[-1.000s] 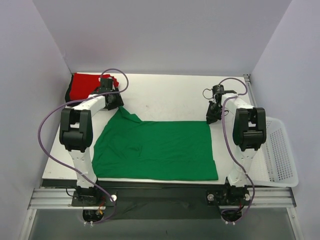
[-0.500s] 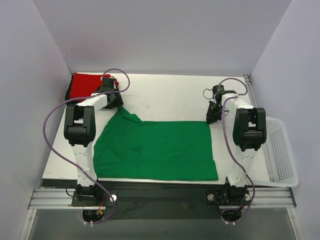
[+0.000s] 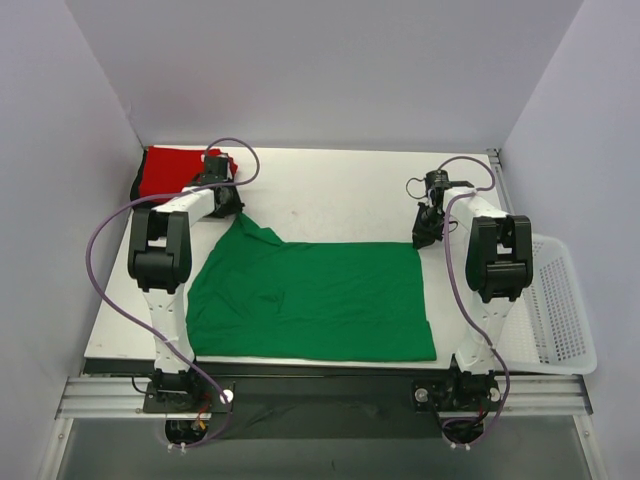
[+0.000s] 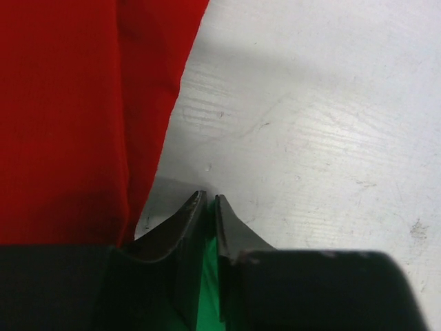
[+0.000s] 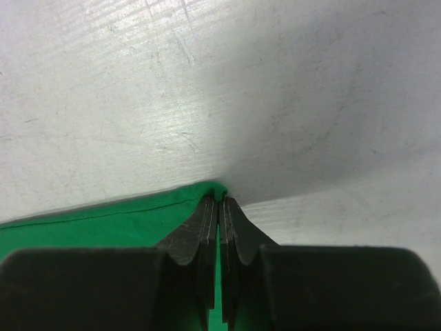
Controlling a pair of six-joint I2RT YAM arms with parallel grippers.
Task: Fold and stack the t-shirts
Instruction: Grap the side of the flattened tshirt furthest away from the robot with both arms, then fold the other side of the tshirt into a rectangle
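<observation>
A bright green t-shirt (image 3: 310, 295) lies spread over the near half of the white table. My left gripper (image 3: 237, 211) is shut on its far left corner, green fabric (image 4: 209, 289) showing between the fingers in the left wrist view. My right gripper (image 3: 422, 238) is shut on its far right corner (image 5: 218, 191). A folded red t-shirt (image 3: 170, 170) lies at the far left corner of the table, on top of a black one (image 3: 135, 184); it fills the left of the left wrist view (image 4: 76, 117).
A white mesh basket (image 3: 560, 305) hangs off the table's right edge. Grey walls close in the left, back and right sides. Purple cables loop over both arms. Bare white table (image 3: 340, 190) lies behind the green shirt.
The left arm's elbow has shifted slightly to the right over the last second. The green shirt, the right gripper and the right arm look the same.
</observation>
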